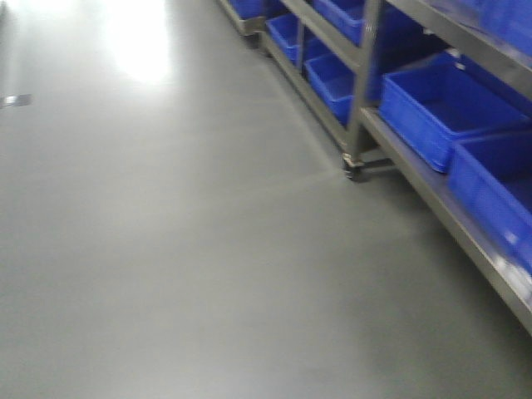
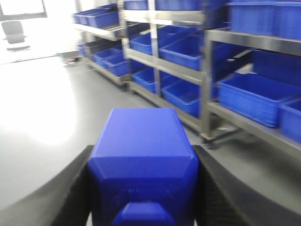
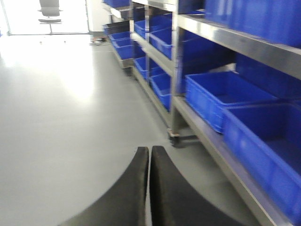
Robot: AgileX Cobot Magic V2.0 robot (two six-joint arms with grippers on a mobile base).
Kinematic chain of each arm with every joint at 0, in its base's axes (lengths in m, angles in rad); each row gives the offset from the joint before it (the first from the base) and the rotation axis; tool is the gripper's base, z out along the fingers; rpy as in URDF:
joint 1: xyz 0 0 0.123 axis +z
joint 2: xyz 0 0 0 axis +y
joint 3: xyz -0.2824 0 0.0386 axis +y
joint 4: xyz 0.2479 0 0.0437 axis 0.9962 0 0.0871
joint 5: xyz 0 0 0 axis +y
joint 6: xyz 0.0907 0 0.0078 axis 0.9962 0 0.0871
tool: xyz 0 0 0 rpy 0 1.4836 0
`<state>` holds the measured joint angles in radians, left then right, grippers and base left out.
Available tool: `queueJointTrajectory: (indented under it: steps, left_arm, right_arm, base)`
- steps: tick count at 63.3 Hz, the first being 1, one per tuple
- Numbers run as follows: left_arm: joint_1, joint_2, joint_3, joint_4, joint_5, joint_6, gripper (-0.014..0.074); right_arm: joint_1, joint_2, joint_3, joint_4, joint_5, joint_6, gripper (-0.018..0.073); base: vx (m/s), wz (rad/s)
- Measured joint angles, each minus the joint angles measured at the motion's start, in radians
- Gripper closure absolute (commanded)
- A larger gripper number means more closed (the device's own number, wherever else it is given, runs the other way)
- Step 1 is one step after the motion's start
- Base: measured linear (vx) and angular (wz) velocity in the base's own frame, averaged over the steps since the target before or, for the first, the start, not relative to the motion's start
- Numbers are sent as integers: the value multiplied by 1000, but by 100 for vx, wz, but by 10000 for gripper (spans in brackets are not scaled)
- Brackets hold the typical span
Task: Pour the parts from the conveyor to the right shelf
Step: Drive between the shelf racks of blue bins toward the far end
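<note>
Nearest, grips the blue part [image 2: 143, 150] in the left gripper [image 2: 143, 193], black fingers [image 2: 77, 197] pressed on both flanks, probably for a secure carry. Turns its small knob back toward the wrist, long axis running away along the fingers. Shows the right gripper [image 3: 149, 188] pinched closed on nothing, seemingly spare. Beyond, grey floor [image 1: 166, 249]; far right, the right shelf [image 3: 244, 44] with open-topped blue bins [image 3: 221, 94], ready to receive. No conveyor in view.
</note>
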<state>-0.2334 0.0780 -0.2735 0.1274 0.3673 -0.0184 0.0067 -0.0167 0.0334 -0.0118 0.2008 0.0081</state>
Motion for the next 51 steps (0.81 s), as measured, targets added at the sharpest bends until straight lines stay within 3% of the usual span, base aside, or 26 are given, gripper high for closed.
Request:
queueJointTrajectory:
  steps: [31,51]
  left_arm:
    - [0,0,0,0,0,0,603]
    - [0,0,0,0,0,0,603]
  right_arm:
    - [0,0,0,0,0,0,568]
    - [0,0,0,0,0,0,568]
  base:
    - [22,52]
    - [35,20]
